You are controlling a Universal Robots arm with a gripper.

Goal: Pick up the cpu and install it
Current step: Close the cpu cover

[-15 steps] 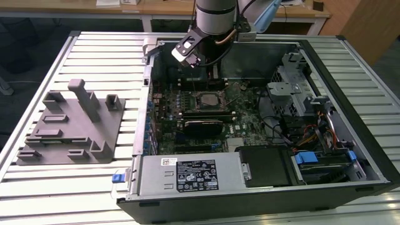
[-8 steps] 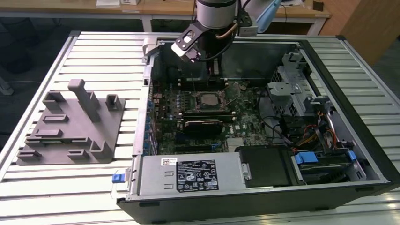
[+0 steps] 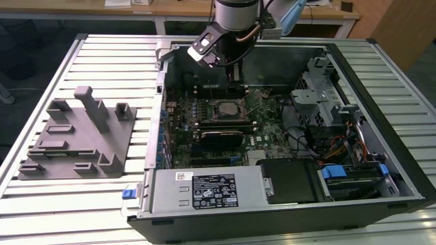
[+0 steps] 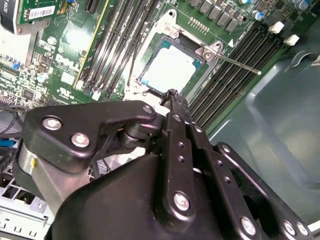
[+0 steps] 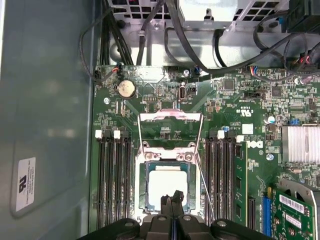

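- Currently the cpu (image 5: 167, 184) lies flat in the socket frame (image 5: 141, 186) on the motherboard (image 5: 150, 90), its pale metal top facing up; in the second wrist view the cpu (image 4: 170, 70) sits square within the frame's opening.
- My gripper (image 5: 174, 201) hangs directly above the near edge of the cpu. The two fingers are pressed together with only a thin seam between them, and they have hold of nothing.
- In the exterior view the gripper (image 4: 172, 96) tip is well above the cpu; it does not touch the chip.
- The socket's load plate (image 5: 170, 118) is swung open and lies back on the board, away from the cpu.
- The thin retention lever (image 5: 206, 192) stands free beside the socket, unlatched.
- Banks of dark memory slots (image 5: 114, 182) run along both sides of the socket.
- A round coin cell (image 5: 126, 88) sits on the board beyond the open load plate.
- In the exterior view the motherboard lies inside an open computer case (image 3: 409, 178) resting on a slatted table (image 3: 41, 204).
- A grey tray (image 3: 75, 138) with upright posts stands on the table outside the case, at the exterior view's left, well apart from the socket.
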